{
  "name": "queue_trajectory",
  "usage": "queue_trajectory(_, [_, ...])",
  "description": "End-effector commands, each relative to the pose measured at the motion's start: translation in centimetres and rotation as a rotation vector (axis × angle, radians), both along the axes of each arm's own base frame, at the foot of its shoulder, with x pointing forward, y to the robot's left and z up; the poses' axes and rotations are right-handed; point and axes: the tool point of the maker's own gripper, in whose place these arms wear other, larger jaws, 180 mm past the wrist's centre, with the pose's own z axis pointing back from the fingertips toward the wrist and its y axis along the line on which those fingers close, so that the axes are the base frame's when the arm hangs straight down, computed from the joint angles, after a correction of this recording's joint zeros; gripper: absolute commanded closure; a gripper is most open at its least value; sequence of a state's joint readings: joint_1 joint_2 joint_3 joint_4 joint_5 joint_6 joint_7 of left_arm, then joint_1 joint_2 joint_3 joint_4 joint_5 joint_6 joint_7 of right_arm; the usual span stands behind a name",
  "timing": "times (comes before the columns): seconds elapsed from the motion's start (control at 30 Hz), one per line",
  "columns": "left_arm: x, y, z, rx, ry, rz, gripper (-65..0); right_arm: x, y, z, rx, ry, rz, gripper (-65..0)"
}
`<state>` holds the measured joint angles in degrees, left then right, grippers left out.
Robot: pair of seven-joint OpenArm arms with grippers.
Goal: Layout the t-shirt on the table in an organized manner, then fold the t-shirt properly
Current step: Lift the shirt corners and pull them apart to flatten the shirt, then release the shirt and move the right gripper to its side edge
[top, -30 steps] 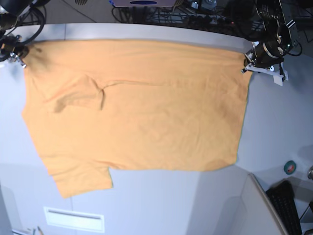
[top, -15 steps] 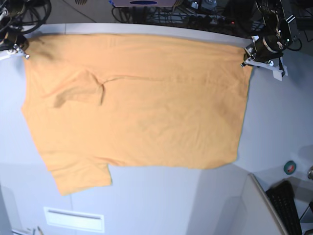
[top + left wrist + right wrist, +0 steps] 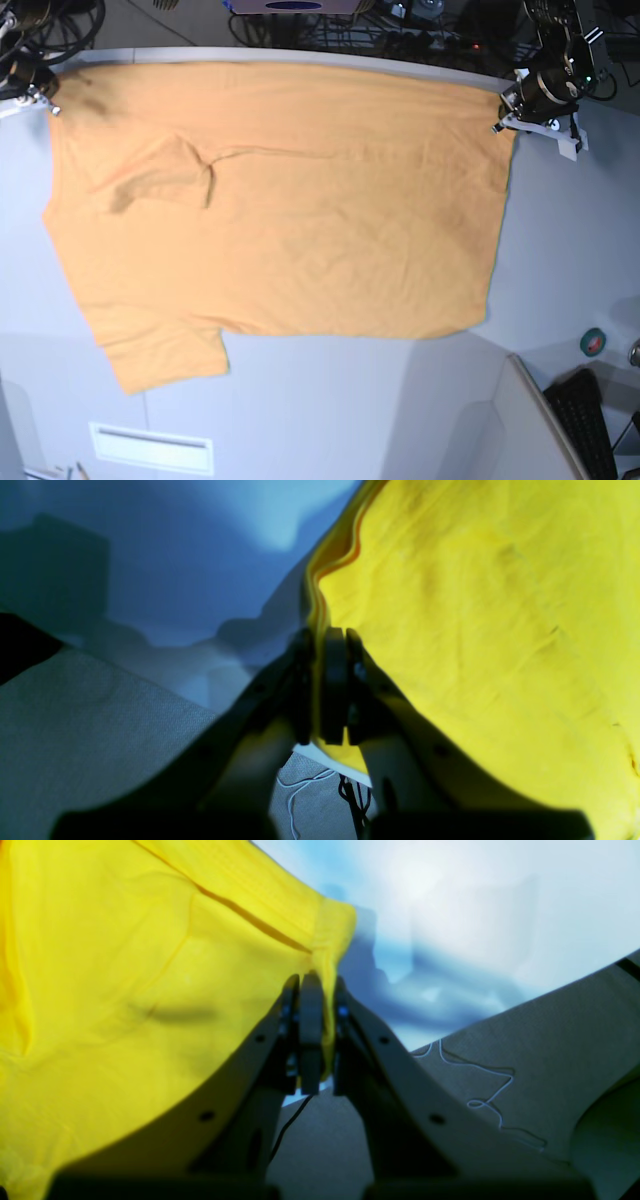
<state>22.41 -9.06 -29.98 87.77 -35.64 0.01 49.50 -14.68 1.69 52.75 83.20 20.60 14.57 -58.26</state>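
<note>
The t-shirt (image 3: pixel 290 210) lies spread over the table (image 3: pixel 330 410), with its long axis running across the base view from left to right. Its far edge is pulled nearly straight between the two arms, close to the table's far rim. One short sleeve (image 3: pixel 165 355) sticks out at the lower left, toward the camera, and the straight edge on the right side of the view looks like the hem. A fold of cloth makes a ridge (image 3: pixel 205 175) in the upper left part of the shirt. No print can be seen on the side that faces up.

The left gripper (image 3: pixel 325 640) is closed on a corner of the t-shirt; in the left wrist view the cloth edge runs up between its two dark fingers (image 3: pixel 334 680), and the fabric spreads to the right. The right gripper (image 3: pixel 312 982) is also clamped on the shirt, at the opposite far corner, with the cloth pinched between its fingertips (image 3: pixel 310 1030) and hanging to the left in its wrist view. A small green round object (image 3: pixel 593 342) lies near the right edge of the base view, well apart from the shirt.
</note>
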Motion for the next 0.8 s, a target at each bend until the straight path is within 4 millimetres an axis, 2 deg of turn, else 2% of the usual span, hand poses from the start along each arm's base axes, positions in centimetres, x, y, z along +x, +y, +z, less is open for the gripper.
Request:
queue_trajectory(0.0, [0.5,0.9,0.8,0.029,-0.025,0.001,0.0,0.2,-1.2,0.8,-0.036,-0.014,0.002,0.0])
queue_trajectory(0.1, [0.5,0.9,0.8,0.029,-0.025,0.001,0.0,0.2,-1.2,0.8,-0.037,-0.015,0.001,0.0])
queue_trajectory(0.13, [0.5,1.0,0.8,0.030,-0.025,0.002,-5.8,0.2,-1.2,0.9,-0.037,-0.017,0.001,-6.2])
queue_trajectory(0.23, [0.4,1.5,1.0,0.037,-0.028,0.017,-31.8,-0.1,-1.3,0.9,-0.045,-0.016,-0.002,-29.0])
queue_trajectory(0.27, [0.2,2.2,1.2,0.044,-0.032,0.037,-39.7,-0.2,-1.6,1.1,-0.054,-0.020,-0.007,-32.9])
queue_trajectory(0.33, [0.1,3.4,1.7,0.059,-0.045,0.073,-50.0,-0.5,-2.4,1.9,-0.076,-0.039,-0.046,-32.6])
queue_trajectory(0.37, [-0.1,4.2,2.0,0.068,-0.052,0.097,-53.2,-0.6,-2.8,2.4,-0.094,-0.053,-0.064,-31.8])
queue_trajectory(0.47, [0.0,6.4,3.7,0.111,-0.093,0.147,-54.0,0.3,-4.3,4.4,-0.168,-0.113,-0.075,-31.5])
queue_trajectory(0.57, [0.7,8.6,6.4,0.176,-0.152,0.170,-54.0,1.7,-5.5,6.4,-0.235,-0.170,-0.064,-31.5])
queue_trajectory(0.67, [1.7,9.8,8.5,0.223,-0.197,0.160,-53.8,4.6,-7.2,8.6,-0.289,-0.241,-0.049,-32.0])
queue_trajectory(0.73, [3.1,10.2,9.5,0.235,-0.229,0.149,-52.0,8.0,-7.9,9.3,-0.286,-0.286,-0.020,-32.1])
queue_trajectory(0.77, [3.6,10.3,9.7,0.235,-0.239,0.148,-48.2,9.9,-7.8,9.1,-0.272,-0.296,0.018,-32.1])
